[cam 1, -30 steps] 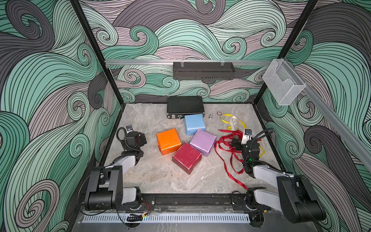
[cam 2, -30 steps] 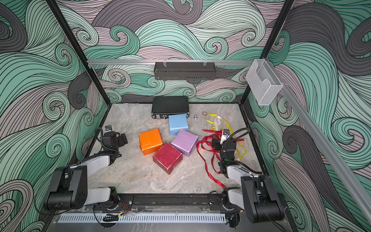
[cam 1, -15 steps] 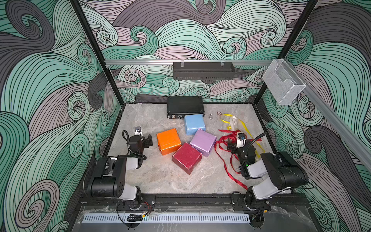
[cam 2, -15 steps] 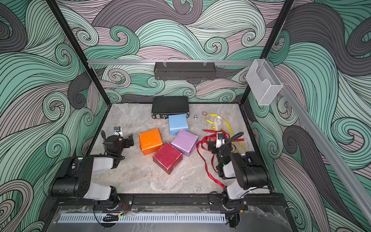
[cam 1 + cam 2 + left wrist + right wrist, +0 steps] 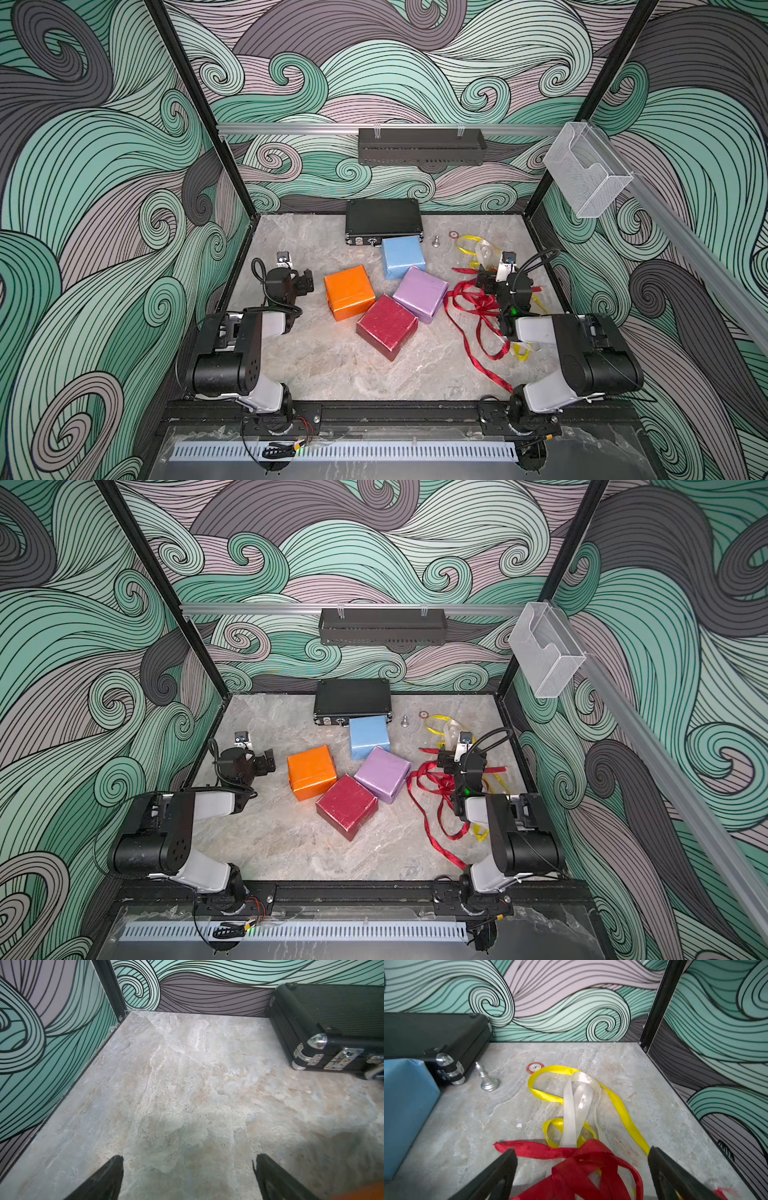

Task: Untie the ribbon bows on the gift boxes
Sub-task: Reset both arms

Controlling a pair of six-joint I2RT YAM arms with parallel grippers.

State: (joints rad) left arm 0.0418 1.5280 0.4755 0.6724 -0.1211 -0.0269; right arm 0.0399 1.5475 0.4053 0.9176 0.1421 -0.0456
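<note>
**tabletop_tom:** Swirly teal-and-grey walls [image 5: 104, 166] all round, marble table [image 5: 332, 374] in the middle. So where were your boxes sitting right then?

**yam_fan:** Bunched mid-table. The orange box [image 5: 349, 293] was leftmost, with the red box [image 5: 386, 326] up against it, nearest your arms. The lilac box [image 5: 420, 293] sat against the red one's far right side. The blue box [image 5: 402, 257] was behind the lilac one, just in front of the case [image 5: 382, 220] by the back wall.

**tabletop_tom:** And the ribbons?

**yam_fan:** All lay loose on the table, off the boxes, over on the right. The red ribbons [image 5: 478, 307] sprawled in a tangle from just beside the lilac box toward the front edge. The yellow ribbon [image 5: 623, 1109] and white ribbon [image 5: 577, 1105] lay looped together behind them, nearer the far right corner. A silver pawn [image 5: 486, 1079] stood between the case and the yellow loop, and a chip [image 5: 535, 1067] lay there too.

**tabletop_tom:** Claws?

**yam_fan:** Your left claw [image 5: 305, 282] hung low just left of the orange box, jaws wide apart, only bare marble between them in its wrist view. Your right claw [image 5: 484, 280] was over the red tangle, jaws spread just as wide. Its wrist view showed the red knot lying between them, not pinched. Couldn't tell whether it actually touched the ribbon.
</note>
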